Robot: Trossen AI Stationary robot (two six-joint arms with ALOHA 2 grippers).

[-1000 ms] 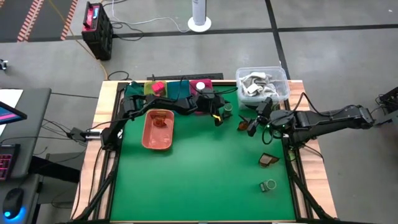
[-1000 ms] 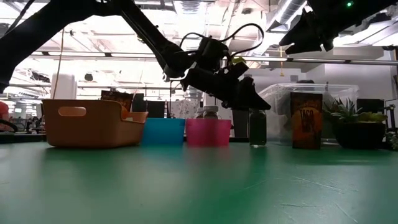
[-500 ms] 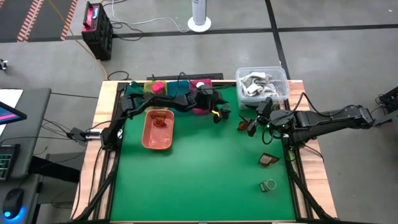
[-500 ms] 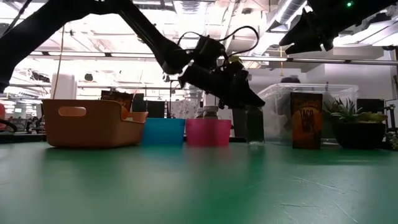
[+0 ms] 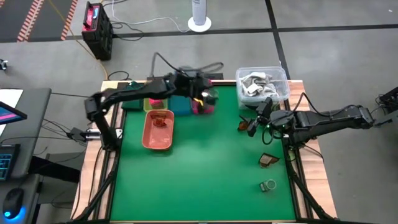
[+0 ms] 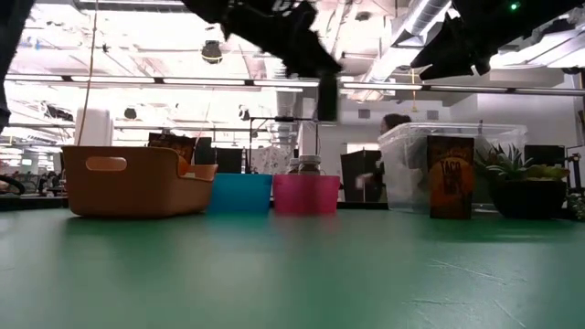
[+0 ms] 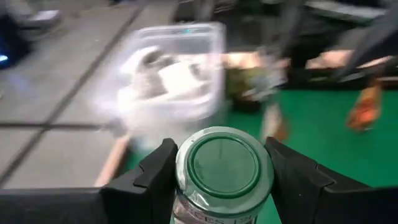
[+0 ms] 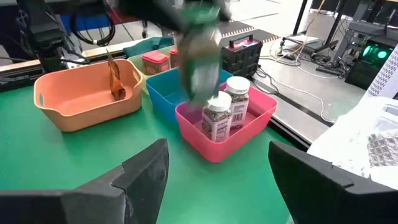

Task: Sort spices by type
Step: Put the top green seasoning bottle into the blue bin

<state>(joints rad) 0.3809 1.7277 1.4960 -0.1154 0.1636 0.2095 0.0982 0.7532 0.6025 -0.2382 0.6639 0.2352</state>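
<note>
My left gripper point(image 5: 208, 98) is shut on a dark green round jar point(image 6: 326, 96) and holds it in the air over the magenta tray point(image 5: 200, 107). Two white-capped jars point(image 8: 227, 106) stand in that tray. A brown packet point(image 6: 450, 176) stands upright on its lower edge below my right gripper point(image 5: 253, 124). That gripper is open and hovers above the table near the clear tub. Another brown packet point(image 5: 268, 160) and a jar on its side point(image 5: 268, 185) lie near the table's right edge. A pink block point(image 8: 155, 62) sits in the lime-green tray left of the teal tray. My left gripper pinches the green jar between its two fingers point(image 7: 155, 177), one on each side of the jar's body just below the green lid point(image 7: 224, 163). The fingers come mostly from the side. The jar is lifted clear of the table and hangs roughly upright.
The salmon tray point(image 5: 158, 129) holds a brown packet. The teal tray point(image 8: 163, 93) stands between it and the magenta one. The clear tub point(image 5: 261, 84) of white-grey things fills the far right corner. The green mat point(image 5: 199, 180) lies bare toward the near edge.
My left gripper has lifted the green jar off the mat. It has carried the jar up and toward the table's far left, from beside the magenta tray to above it. The left arm's elbow has swung up and out.
</note>
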